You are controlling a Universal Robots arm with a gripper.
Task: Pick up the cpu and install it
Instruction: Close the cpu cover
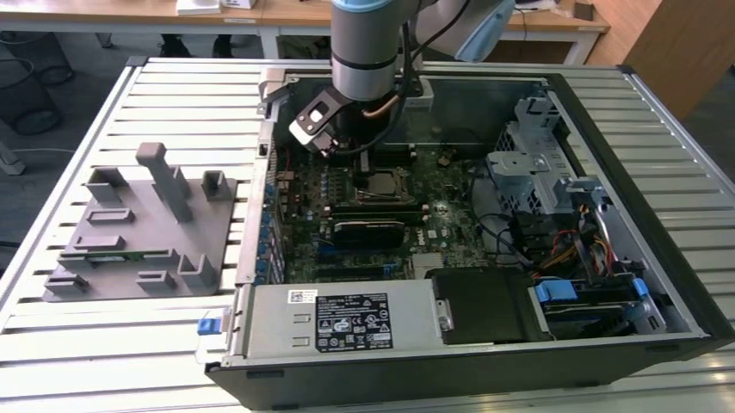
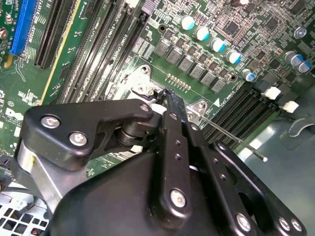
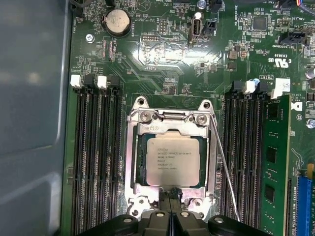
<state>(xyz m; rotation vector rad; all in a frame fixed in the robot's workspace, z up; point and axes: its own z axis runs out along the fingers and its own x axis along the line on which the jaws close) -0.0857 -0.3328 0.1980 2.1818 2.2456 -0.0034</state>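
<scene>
Across the exterior view stretched a slatted table (image 1: 172, 95), and on it, filling the centre and the exterior view's right, lay an open case (image 1: 677, 258). Beside the case, at the exterior view's left, sat a grey tray (image 1: 126, 249) with upright posts. From the upper centre of that frame the arm (image 1: 367, 52) hung down into the case, over the motherboard (image 1: 442, 215).

Both wrist views showed the gripper (image 3: 172, 193) drawn narrow, its fingertips (image 2: 169, 98) pressed together with nothing between them. The tips stood at the edge of the socket frame (image 3: 132, 157); I could not tell whether they touched it. The cpu (image 3: 172, 160) lay flat inside that frame, its silver top facing up, just beside the tips and not in their grasp. In the exterior view it showed as a pale square (image 1: 383, 183) just below the arm. A thin lever (image 3: 224, 167) ran along one side of the frame, slanting away from it toward the memory slots (image 3: 246, 162).
</scene>
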